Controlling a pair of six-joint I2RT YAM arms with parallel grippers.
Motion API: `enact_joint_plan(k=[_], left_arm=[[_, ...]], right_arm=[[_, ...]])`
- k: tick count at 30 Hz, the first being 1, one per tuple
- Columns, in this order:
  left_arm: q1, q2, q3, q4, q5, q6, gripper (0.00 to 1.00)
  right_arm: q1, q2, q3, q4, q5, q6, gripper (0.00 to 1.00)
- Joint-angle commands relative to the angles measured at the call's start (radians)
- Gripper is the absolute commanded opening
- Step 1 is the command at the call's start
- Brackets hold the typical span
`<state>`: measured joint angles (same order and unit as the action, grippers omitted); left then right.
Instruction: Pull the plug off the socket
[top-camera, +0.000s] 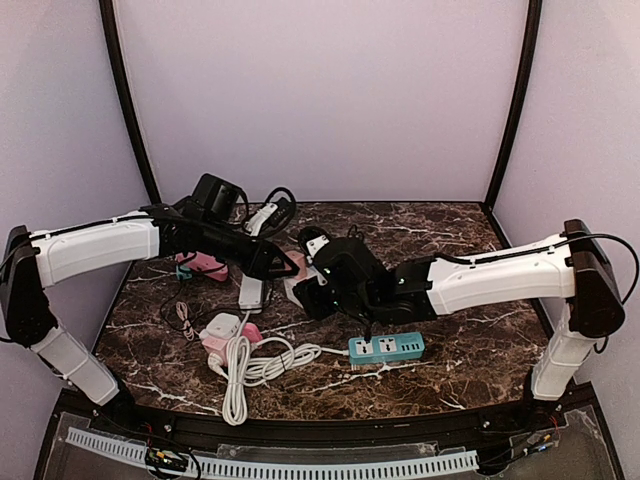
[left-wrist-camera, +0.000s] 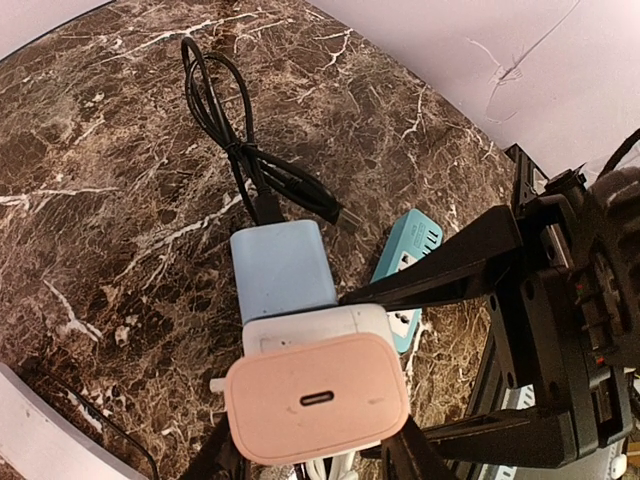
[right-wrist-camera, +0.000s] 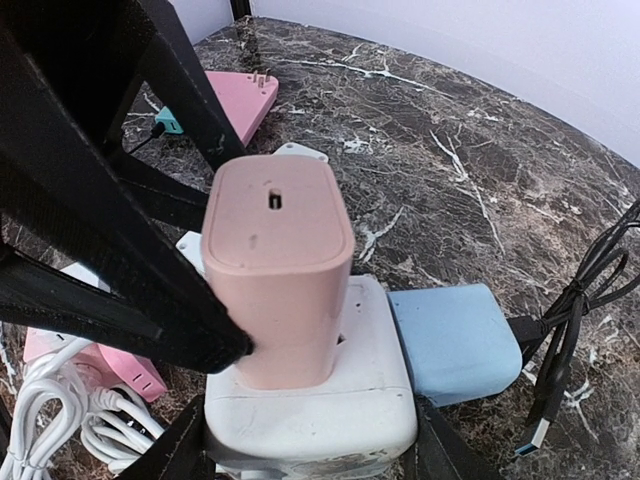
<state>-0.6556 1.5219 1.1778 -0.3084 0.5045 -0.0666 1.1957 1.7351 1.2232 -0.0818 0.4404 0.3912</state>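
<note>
Pink charger plug (right-wrist-camera: 278, 265) is seated upright in the top face of a white socket cube (right-wrist-camera: 310, 405). The pair sits mid-tabletop, where the two arms meet, and appears to be lifted clear of the marble rather than resting on it. The plug's prongs look fully pushed in, with no gap showing at its base, so by my reading the pull has not yet parted the two.

A pale blue adapter (left-wrist-camera: 283, 268) is plugged into another face of the same cube and is not gripped by either arm.

The two parts are held separately so that one arm can brace while the other draws away. The left fingers (right-wrist-camera: 130, 315) are clamped on opposite sides of the pink body, set fairly narrow to match its width. The right fingers (left-wrist-camera: 450, 265) are closed wider around the cube below the plug, pinning the socket. I expect a straight pull along the plug's axis to work best, since a tilt could bind the prongs.

Further out on the tabletop (top-camera: 450, 240), a black USB cable (left-wrist-camera: 280, 185) is plugged into the blue adapter. A teal power strip (top-camera: 386, 347) lies nearer the arm bases, with a coiled white cord (top-camera: 248, 365) to its left.
</note>
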Motion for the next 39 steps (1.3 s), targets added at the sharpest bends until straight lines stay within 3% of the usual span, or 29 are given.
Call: enact_joint_plan(k=[1,12,25,39], left_arm=[[0.043,0.013,0.012,-0.033,-0.054,-0.039,0.01],[0.045,0.002,0.002,-0.017,-0.041,-0.030,0.01],[0.038,-0.037,-0.020,0.028,0.039,-0.010,0.01],[0.013,-0.038,-0.016,0.013,-0.010,0.001,0.01]], right_arm=[[0.027,-0.041,-0.002,0.075,0.069,-0.027,0.00],[0.025,-0.038,0.005,0.051,0.087,0.009,0.00],[-0.031,-0.029,0.014,0.003,-0.005,0.101,0.00],[-0.028,-0.037,0.005,0.025,-0.010,0.089,0.00]])
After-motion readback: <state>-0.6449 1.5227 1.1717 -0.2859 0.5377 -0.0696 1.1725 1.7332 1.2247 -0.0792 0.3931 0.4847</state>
